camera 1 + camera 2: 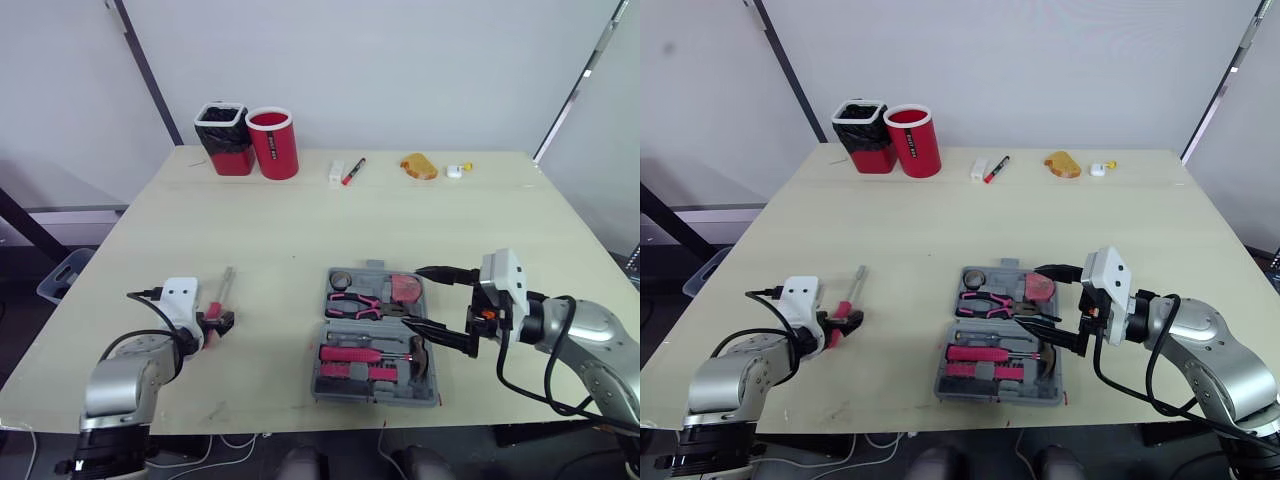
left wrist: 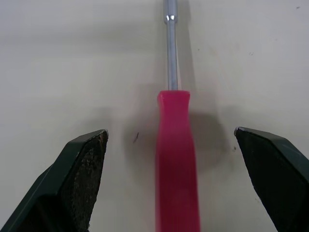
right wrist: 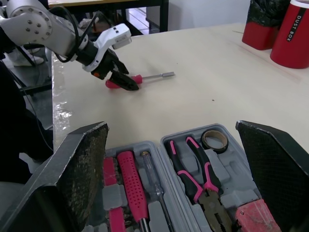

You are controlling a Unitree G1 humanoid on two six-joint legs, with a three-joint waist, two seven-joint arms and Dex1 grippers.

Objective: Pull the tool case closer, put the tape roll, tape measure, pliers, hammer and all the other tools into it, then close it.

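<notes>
The tool case (image 1: 372, 396) lies opened flat near the front edge of the surface, a little right of the middle, so both halves face up and take tools from above. It already holds the tape roll (image 1: 341, 279), the pliers (image 1: 355, 305), the red tape measure (image 1: 405, 289) and the hammer (image 1: 418, 355), each in its moulded recess.

One tool is outside it: a red-handled screwdriver (image 2: 176, 159) lying flat towards the front-left corner, well apart from the case, with its shaft pointing at the far edge. The left pincer (image 2: 170, 133) is low over it with fingers spread wide, one on each side of the handle and neither touching it. That straddle across the handle's thick part looks set up for a squeeze on the widest, least slippery section.

The right pincer (image 1: 412, 296) hangs open and empty just over the right side of the case, probably waiting to steady or shut it once the screwdriver is in.
</notes>
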